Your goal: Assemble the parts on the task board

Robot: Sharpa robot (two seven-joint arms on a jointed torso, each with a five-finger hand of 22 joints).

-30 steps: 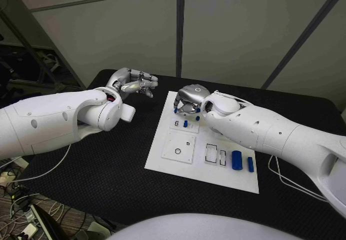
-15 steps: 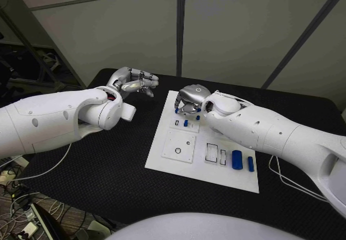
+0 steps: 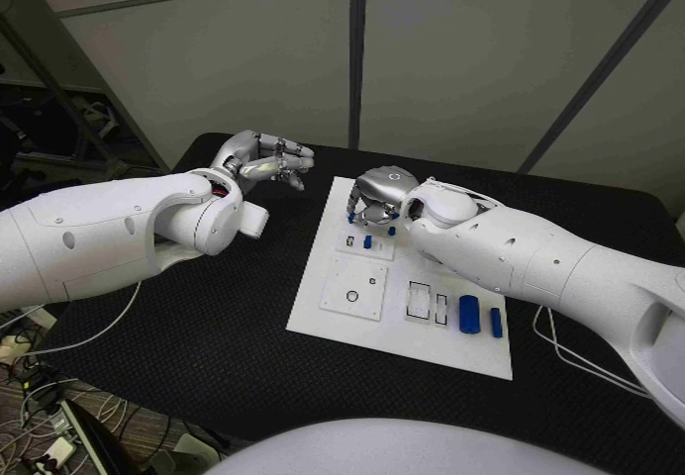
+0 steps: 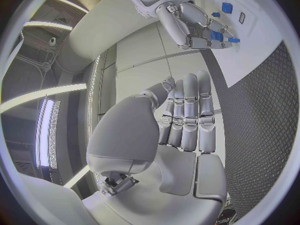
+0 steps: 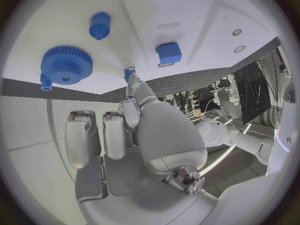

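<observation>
Your right hand has barely moved over the board, fingertip on a blue peg; left hand stays empty, fingers loosely curled.

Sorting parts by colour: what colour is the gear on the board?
Blue; the gear shows best in the right wrist view.

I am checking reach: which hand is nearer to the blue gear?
Right. The right hand is over the task board's far end, beside the blue gear; the left hand hovers off the board, over the black table.

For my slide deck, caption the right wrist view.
Right hand above the task board, near a blue gear and small blue parts.
</observation>
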